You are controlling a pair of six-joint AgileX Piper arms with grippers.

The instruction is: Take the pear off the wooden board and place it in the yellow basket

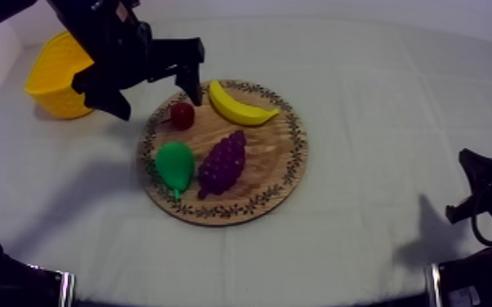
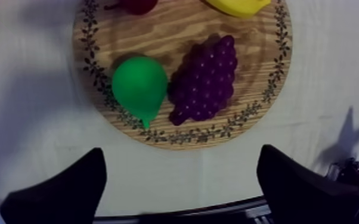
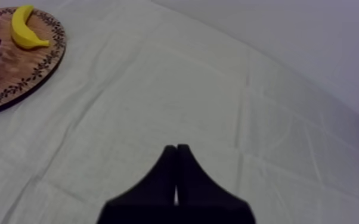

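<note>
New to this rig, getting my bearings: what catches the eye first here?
A round board mid-table with bright toy fruit: green pear beside purple grapes, banana and small red fruit behind them. The left gripper hangs open above the board's far left edge, a yellow basket beyond it.

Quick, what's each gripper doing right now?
Left gripper: open, holding nothing; the pear lies on the wooden board.
Right gripper: shut on nothing.
</note>
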